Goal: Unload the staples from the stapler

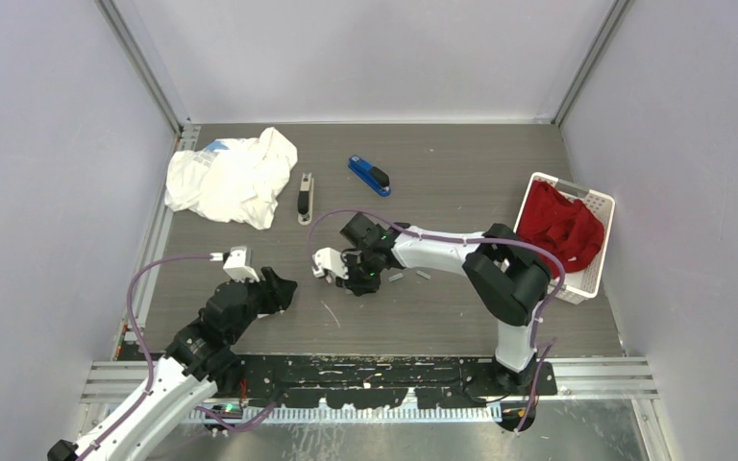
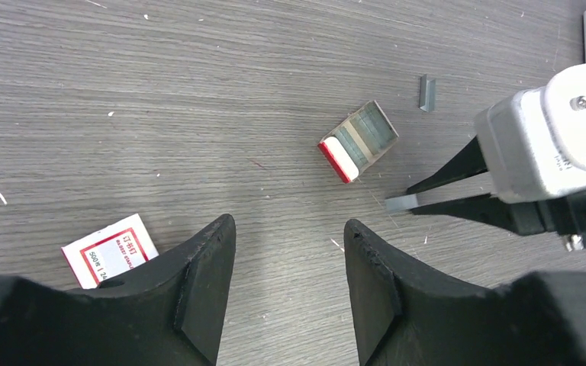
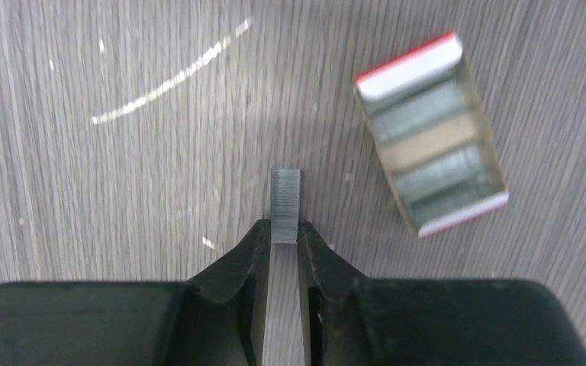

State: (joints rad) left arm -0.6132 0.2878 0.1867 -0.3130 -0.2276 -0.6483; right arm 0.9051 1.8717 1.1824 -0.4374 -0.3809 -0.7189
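One strip of staples (image 3: 286, 204) is clamped between the right jaws, its end sticking out past the tips, low over the tabletop (image 3: 122, 198); cannot tell whether it touches the wood. Right wrist view: the open tray (image 3: 431, 145) lies at 2 o'clock of the held strip, near but apart. It has red-and-white end flaps and holds two rows of staples with bare card between them. Left wrist view: left jaws apart, nothing between them, hanging over bare wood. The tray is at 1 o'clock of them. A loose strip (image 2: 427, 93) lies flat at 1 o'clock, beyond the tray and apart from it. A white-and-red sleeve (image 2: 111, 252) lies flat at 9 o'clock, partly hidden by the left finger. Top view: right jaws near the tabletop centre, left jaws at 8 o'clock of them, apart. One short strip (image 1: 396, 277) and a second strip (image 1: 423, 274) lie at 3 o'clock of the right jaws, beside the forearm. The grey stapler (image 1: 305, 197) is at 11 o'clock and the blue stapler (image 1: 369, 176) at 12 o'clock, apart from each other and from both arms. White cloth (image 1: 235, 178) at 10 o'clock, far left. Basket (image 1: 598, 204) at 3 o'clock, right edge, with a red cloth (image 1: 557, 226) inside.
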